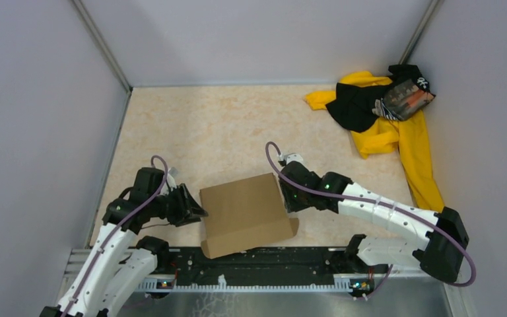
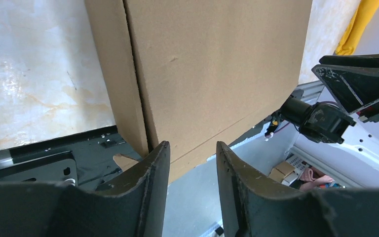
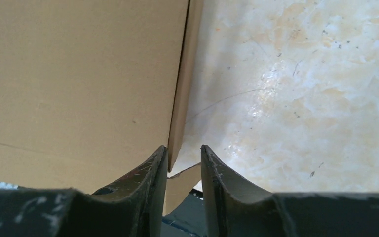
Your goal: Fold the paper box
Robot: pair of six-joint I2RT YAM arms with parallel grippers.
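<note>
Top external: the brown cardboard paper box is judged light and bendy, best pinched at its edges; both jaws are set narrow there, hold unclear.

The plain brown cardboard box runs off the top edge in both wrist views, so its full outline is unseen there. Its side edges meet the tips of the left gripper and the right gripper, but whether either one clamps the cardboard cannot be told. A small striped object on the yellow-and-black cloth pile is too small to identify.
</note>
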